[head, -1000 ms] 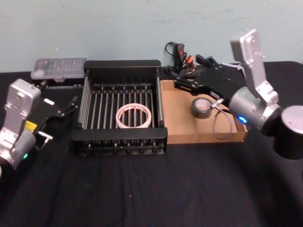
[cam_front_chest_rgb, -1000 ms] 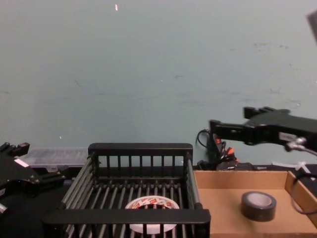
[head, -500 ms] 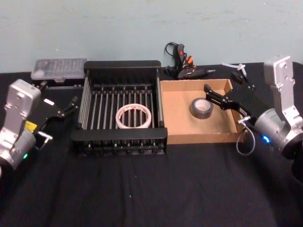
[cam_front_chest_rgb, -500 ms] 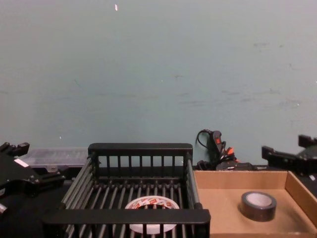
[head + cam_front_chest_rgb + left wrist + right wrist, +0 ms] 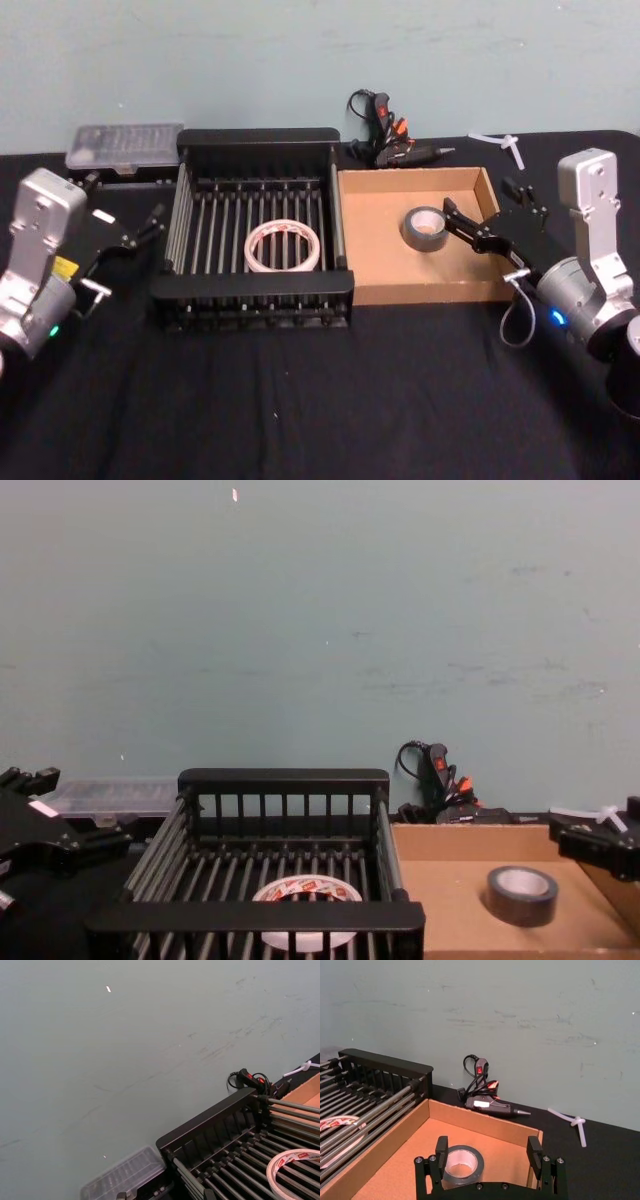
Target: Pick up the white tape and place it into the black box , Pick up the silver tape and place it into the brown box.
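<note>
Brown cardboard walls ring the silver tape [image 5: 425, 229], which I see lying flat in the brown box [image 5: 372, 243]; the white tape [image 5: 284, 245] lies on the slats of the black box [image 5: 259, 140] at nine o'clock of it. My right gripper [image 5: 486, 1151] hangs at the tray's three o'clock wall, fingers [image 5: 441, 1147] wide and empty. My left gripper [image 5: 147, 225] sits idle above the worktop [image 5: 320, 400]; I cannot tell its spread. I judge the risk is clipping that wall and shifting the tray.

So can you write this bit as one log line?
white tape in black box | silver tape in brown box | right gripper open | left gripper parked
</note>
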Robot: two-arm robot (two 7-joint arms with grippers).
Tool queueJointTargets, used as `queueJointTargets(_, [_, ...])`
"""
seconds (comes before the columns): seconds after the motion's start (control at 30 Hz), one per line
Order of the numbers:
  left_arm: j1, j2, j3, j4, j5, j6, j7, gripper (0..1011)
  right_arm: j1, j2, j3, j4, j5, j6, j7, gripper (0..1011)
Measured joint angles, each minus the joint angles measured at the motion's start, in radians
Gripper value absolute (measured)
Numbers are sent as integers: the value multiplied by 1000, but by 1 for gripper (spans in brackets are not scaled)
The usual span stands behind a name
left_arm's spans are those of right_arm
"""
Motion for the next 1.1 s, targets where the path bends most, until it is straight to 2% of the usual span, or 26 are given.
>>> queueJointTargets(0.17, [0,0,0,0,0,0,0,1001,3,-8,3,9,-16,6,0,1002])
queueJointTargets(1.1, [0,0,0,0,0,0,0,1001,4,-5,1,6,-11,6,2,1003])
